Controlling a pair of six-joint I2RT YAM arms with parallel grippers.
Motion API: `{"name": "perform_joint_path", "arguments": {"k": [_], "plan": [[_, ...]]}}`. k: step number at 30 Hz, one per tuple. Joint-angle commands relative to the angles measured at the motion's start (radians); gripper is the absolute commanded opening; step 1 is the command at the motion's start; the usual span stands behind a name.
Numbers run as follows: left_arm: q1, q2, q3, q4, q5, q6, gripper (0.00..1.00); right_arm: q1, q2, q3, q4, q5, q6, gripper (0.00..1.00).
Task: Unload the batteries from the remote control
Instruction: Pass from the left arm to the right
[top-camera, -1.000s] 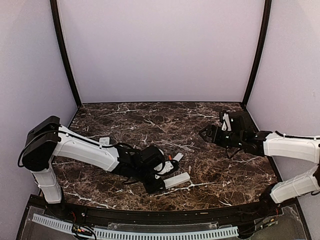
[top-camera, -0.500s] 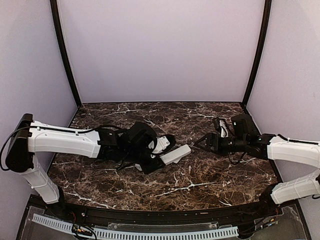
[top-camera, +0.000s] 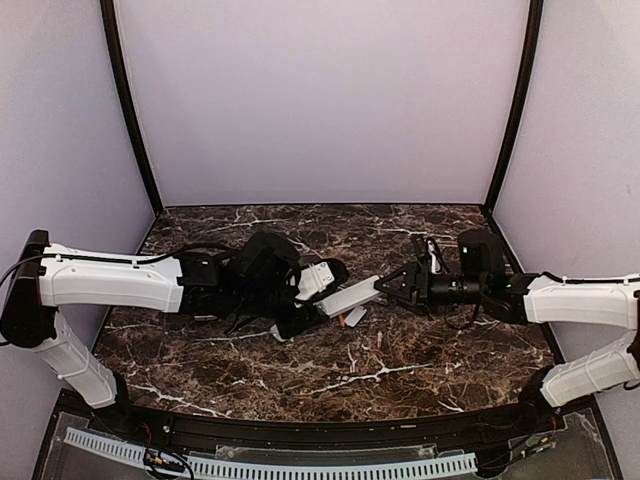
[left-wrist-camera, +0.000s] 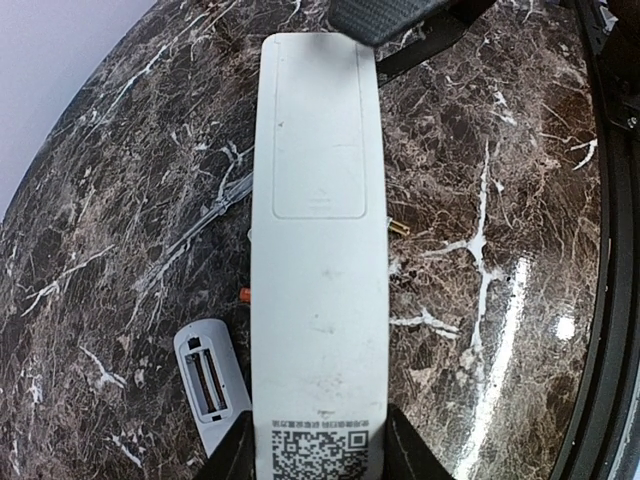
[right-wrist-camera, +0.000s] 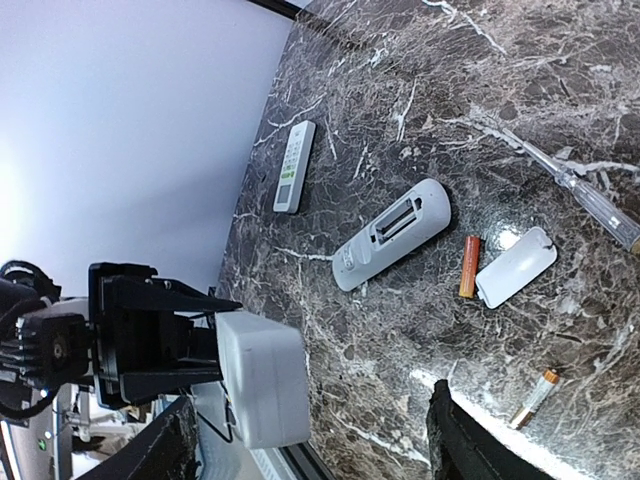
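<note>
Batteries (right-wrist-camera: 469, 266) lay loose on the dark marbled worktop (top-camera: 420, 350), none of them in either gripper. The left arm (top-camera: 110, 285) reached in from 9 o'clock and the right arm (top-camera: 580, 300) from 3 o'clock, meeting near the middle. The left gripper (left-wrist-camera: 320, 455) was pinching a white remote control (left-wrist-camera: 320, 260) by its code-printed end. The remote was back face up with its battery cover in place, held clear of the worktop and pointing toward 3 o'clock in the top view. The right gripper (right-wrist-camera: 310, 445) stood spread, one finger either side of that remote's far end, with no contact that could be made out.

In the right wrist view a second remote (right-wrist-camera: 392, 232) lay flat, its compartment open and bare. A third remote (right-wrist-camera: 294, 166), buttons up, lay well apart at its 10 o'clock, and a screwdriver (right-wrist-camera: 585, 195) at about its 3 o'clock. A white cover plate (right-wrist-camera: 515, 266) lay near its 4 o'clock. The orange battery (top-camera: 343, 320) lay just beside the plate at 9 o'clock, and in the top view it sat at 6 o'clock of the held remote. A copper-and-grey battery (right-wrist-camera: 535, 397) lay apart at the plate's 6 o'clock.
</note>
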Motion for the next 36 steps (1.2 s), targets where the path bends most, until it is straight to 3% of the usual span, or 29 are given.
{"name": "perform_joint_path", "arguments": {"k": [1,11,17,21,23,25,26,28,32,36], "plan": [[0.001,-0.058,-0.011,0.049,0.051,0.001,0.16,0.012,0.022,-0.009,0.105,-0.011,0.079,0.72],[-0.016,-0.060,0.007,0.015,0.064,0.008,0.16,0.018,0.100,0.048,0.179,-0.077,0.114,0.45],[-0.016,-0.064,0.020,0.003,0.061,-0.001,0.16,0.020,0.094,0.040,0.228,-0.093,0.158,0.16],[-0.017,-0.063,0.031,-0.003,0.059,-0.014,0.16,0.022,0.066,0.022,0.241,-0.081,0.180,0.04],[-0.015,-0.067,0.037,-0.002,0.065,-0.024,0.25,0.022,0.046,0.013,0.238,-0.068,0.184,0.01],[-0.014,-0.069,0.043,-0.004,0.070,-0.042,0.44,0.022,0.025,0.007,0.220,-0.042,0.177,0.00],[-0.014,-0.070,0.046,-0.003,0.086,-0.058,0.59,0.021,0.016,0.006,0.205,-0.027,0.169,0.00],[-0.012,-0.072,0.055,-0.005,0.122,-0.079,0.75,0.020,-0.010,0.007,0.176,0.008,0.153,0.00],[0.016,-0.087,0.081,-0.018,0.222,-0.146,0.87,0.018,-0.058,0.004,0.144,0.085,0.125,0.00],[0.098,-0.125,0.095,0.008,0.409,-0.266,0.89,0.015,-0.100,0.011,0.135,0.152,0.103,0.00]]}}
